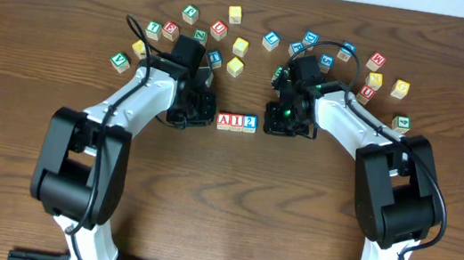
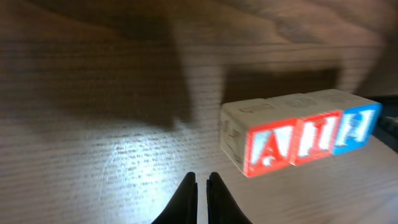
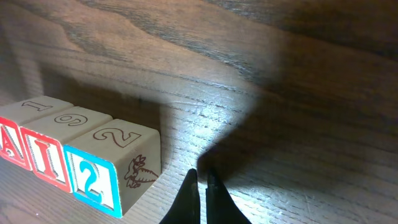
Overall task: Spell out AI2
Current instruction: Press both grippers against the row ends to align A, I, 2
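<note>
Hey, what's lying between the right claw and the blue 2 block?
Nothing but bare wooden table; the right wrist view shows the right claw apart from the 2 block.

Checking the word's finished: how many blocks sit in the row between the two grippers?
3: the A block nearest the left gripper, the I block in the middle, the 2 block nearest the right gripper. None looks hidden.

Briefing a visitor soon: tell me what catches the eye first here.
A row of three blocks reading A, I, 2 sits mid-table. The left gripper and right gripper flank it, both shut and empty. Farther back, loose blocks lie scattered.
</note>
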Robot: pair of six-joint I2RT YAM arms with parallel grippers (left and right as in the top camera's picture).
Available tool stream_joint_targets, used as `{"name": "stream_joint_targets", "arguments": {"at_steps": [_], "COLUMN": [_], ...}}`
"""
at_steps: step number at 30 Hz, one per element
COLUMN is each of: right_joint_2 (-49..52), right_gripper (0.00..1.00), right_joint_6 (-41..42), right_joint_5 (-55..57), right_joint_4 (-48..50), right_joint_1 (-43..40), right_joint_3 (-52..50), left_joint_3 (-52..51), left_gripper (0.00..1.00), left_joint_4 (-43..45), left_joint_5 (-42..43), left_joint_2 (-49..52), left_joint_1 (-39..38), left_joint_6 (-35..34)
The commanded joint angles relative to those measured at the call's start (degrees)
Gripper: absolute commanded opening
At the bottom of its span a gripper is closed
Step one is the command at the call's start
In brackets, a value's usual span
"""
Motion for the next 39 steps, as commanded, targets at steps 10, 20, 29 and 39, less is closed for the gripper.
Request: {"name": "stream_joint_targets", "arguments": {"at_steps": [10, 20, 29, 39], "right_joint_2": [-0.4, -0.4, -0.4, -0.4], "right_gripper": [0.01, 0.01, 0.01, 0.01], "right_joint_6": [0.3, 0.1, 0.2, 0.4], "right_joint_5": [-1.4, -1.4, -1.4, -1.4], "right_joint_4": [1.8, 2.6, 3.7, 4.5], "right_joint_1": [1.0, 1.9, 1.9, 1.9], "right_joint_3": [-0.9, -0.9, -0.9, -0.9], "left_joint_3": [-0.6, -0.6, -0.6, -0.6], "left_gripper": [0.08, 0.08, 0.08, 0.08], "left_joint_4": [1.5, 2.3, 3.4, 5.0], "left_joint_5": [2.3, 2.2, 2.2, 2.3], "left_joint_2": [1.7, 1.7, 1.7, 3.5], "left_joint_1": [-0.9, -1.9, -1.9, -2.0], "left_joint_6": [0.7, 0.7, 0.7, 0.7]}}
